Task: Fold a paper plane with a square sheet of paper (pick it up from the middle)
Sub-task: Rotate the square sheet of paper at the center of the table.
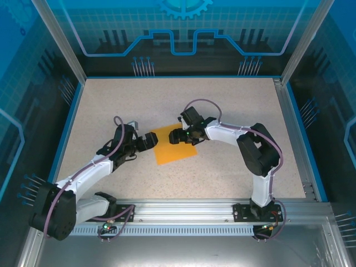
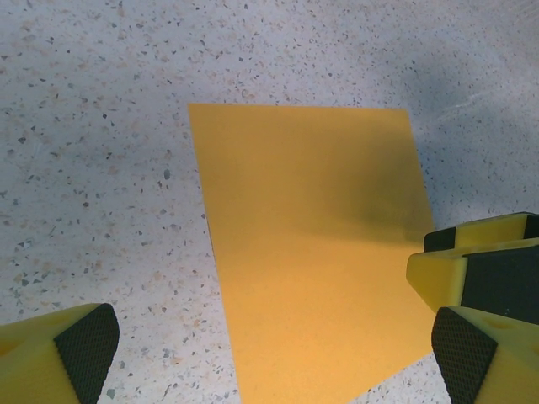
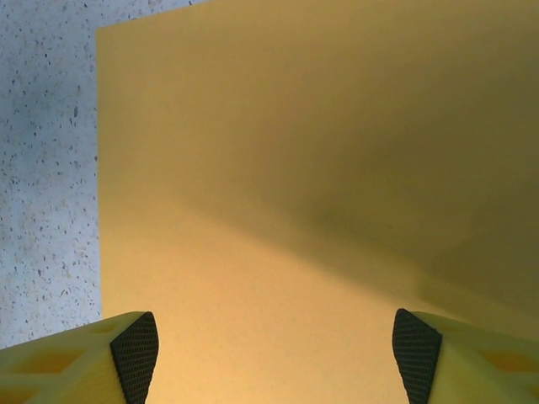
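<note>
Top external view: the square sheet of paper (image 1: 176,152) lies flat on the speckled tabletop (image 1: 222,100), between the two arms. The left pincer (image 1: 149,140) hovers at the sheet's left edge, pointing across it. The right pincer (image 1: 177,137) reaches in from the other side and is over the sheet's far part, just beside the left pincer. From this height I cannot tell how either pair of jaws stands.

Left wrist view: the left pincer (image 2: 274,353) has its jaws wide apart and grips nothing. The square sheet of paper (image 2: 312,252) stretches ahead of it and between its two padded tips, orange-yellow, smooth and uncreased. One tip is over bare tabletop (image 2: 101,126) beside the sheet's edge. The other is at the sheet's near corner. Just ahead of that second tip, one of the right pincer's fingers (image 2: 484,265) is down at the sheet's edge, and a soft shadow falls on the paper next to it.

Right wrist view: the right pincer (image 3: 274,353) has its jaws apart with nothing clamped. The square sheet of paper (image 3: 295,168) lies directly under and ahead of both tips. A strip of tabletop (image 3: 42,168) shows beyond the sheet's edge on the left.
</note>
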Tool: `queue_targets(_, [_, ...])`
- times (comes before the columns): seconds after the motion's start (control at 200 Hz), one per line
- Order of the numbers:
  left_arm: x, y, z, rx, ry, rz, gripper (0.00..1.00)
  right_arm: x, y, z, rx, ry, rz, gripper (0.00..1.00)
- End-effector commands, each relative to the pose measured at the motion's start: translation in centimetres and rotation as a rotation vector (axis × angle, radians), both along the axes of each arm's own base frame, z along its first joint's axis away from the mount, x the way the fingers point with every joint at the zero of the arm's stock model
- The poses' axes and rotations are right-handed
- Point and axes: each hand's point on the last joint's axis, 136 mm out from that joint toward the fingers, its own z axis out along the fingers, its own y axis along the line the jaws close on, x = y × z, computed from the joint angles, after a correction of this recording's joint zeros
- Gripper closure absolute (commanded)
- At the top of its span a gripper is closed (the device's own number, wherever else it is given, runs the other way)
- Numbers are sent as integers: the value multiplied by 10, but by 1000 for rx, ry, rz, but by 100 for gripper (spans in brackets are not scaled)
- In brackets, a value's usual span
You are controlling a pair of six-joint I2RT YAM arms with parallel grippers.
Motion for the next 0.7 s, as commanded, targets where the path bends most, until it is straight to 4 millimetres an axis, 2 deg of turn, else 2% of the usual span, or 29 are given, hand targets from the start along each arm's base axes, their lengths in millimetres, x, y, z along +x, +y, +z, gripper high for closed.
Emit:
queue_targets(0.0, [-2,5,-3,0,-2,17,1,-6,9,-5,-2,45,16,23])
queue_targets(0.175, [-2,2,-2,-13,-1,0,1,-3,-20,-30,-182,96,-70,24])
queue_targets(0.39, [-2,-3,1,-35,-7,-14,1,-26,-55,-52,-270,164,-201,25])
queue_targets(0.47, [-2,-5,2,-47,-5,-19,1,-37,-68,-55,-272,176,-266,24])
queue_targets(0.59, [-2,-6,4,-56,-14,-24,1,-40,-74,-49,-262,149,-268,23])
queue_targets(0.695, [0,-7,5,-57,-20,-25,1,-33,-63,-34,-248,96,-171,19])
